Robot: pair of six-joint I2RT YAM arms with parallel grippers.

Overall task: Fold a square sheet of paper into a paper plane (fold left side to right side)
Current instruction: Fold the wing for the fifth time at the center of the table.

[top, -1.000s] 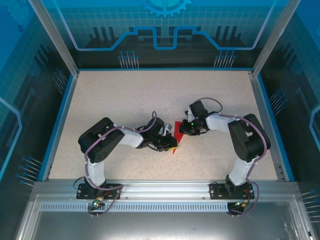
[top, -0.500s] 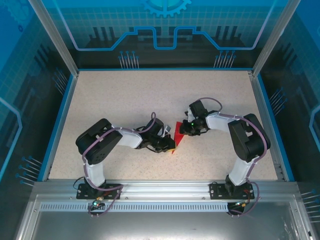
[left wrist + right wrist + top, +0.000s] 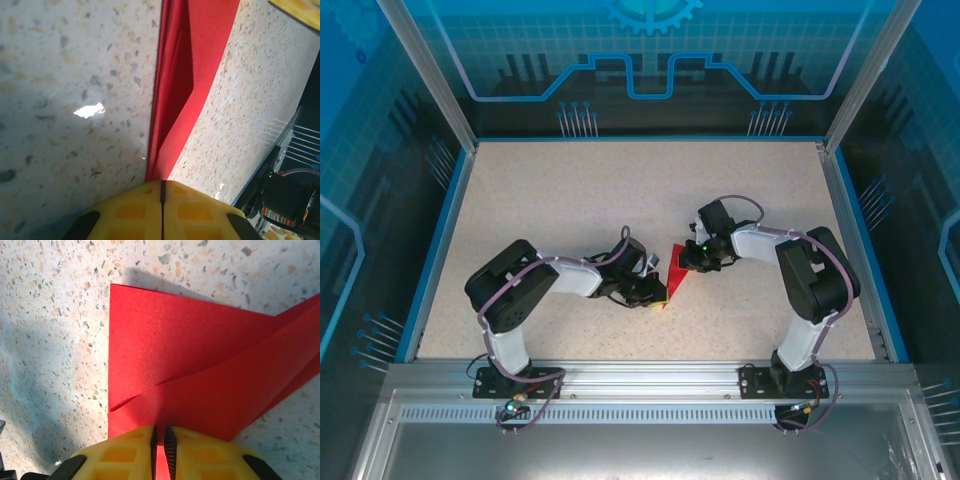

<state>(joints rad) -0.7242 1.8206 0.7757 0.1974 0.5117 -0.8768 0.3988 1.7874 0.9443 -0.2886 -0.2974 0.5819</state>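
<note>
Currently the left gripper is pressing its yellow jaws flat together on the narrow near tip of the red sheet of paper, with no gap showing at the seam. The right gripper is pressing on the opposite, wider end, with a sliver of red showing between its ribbed jaws. The sheet is lying mostly flat on the speckled tabletop, between the two arms, already folded into a long layered wedge. In the right wrist view an upper flap is crossing the lower layer on a diagonal and lifting slightly at its left corner.

Risks, as judged:
- Both grippers are pressing on one thin sheet at opposite ends, so any pull apart is likely tearing it or slipping it out from under the left jaws, which are pressing on only a tip.
- Pushing the ends together is likely buckling the wedge and adding a stray crease.
- The loose flap is at risk of shifting off its edge if the paper is dragged over the tabletop, leaving the left-to-right fold misaligned.
- Whether the left jaws are pressing on all layers cannot be told.
</note>
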